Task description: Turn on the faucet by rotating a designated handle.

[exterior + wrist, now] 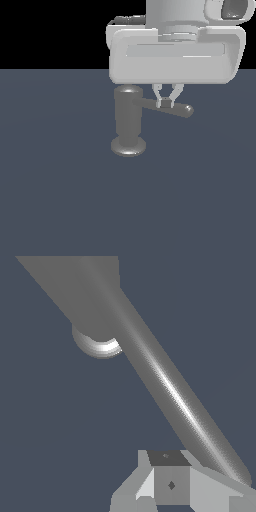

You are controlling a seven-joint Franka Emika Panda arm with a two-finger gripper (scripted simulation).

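Hanging straight down from the white arm, the end effector (167,101) has its two fingers drawn close together at the handle (172,108), about midway along the rod. Whether the pads truly pinch the rod or only rest at it I cannot tell — the wrist view shows one finger (170,483) just beside the rod near its rounded tip, with no plain sign of a clamp.

Going from the exterior view's left: the faucet (128,117) stands upright on its flared base disc, well in from the far edge of the worktop (55,190) and about midway along it; the handle projects from near its domed top toward the exterior view's right, sloping slightly down; the fingers meet it there.

To do this step well, I judge the push should go sideways against the rod, level with the worktop, sweeping in an arc centred on the cylinder — a straight-line push would likely slide the fingers off the rounded tip. Keeping contact well out from the cylinder gives better leverage.

The worktop is a flat, dull slate-blue plane; beyond its far edge the room is plain black.
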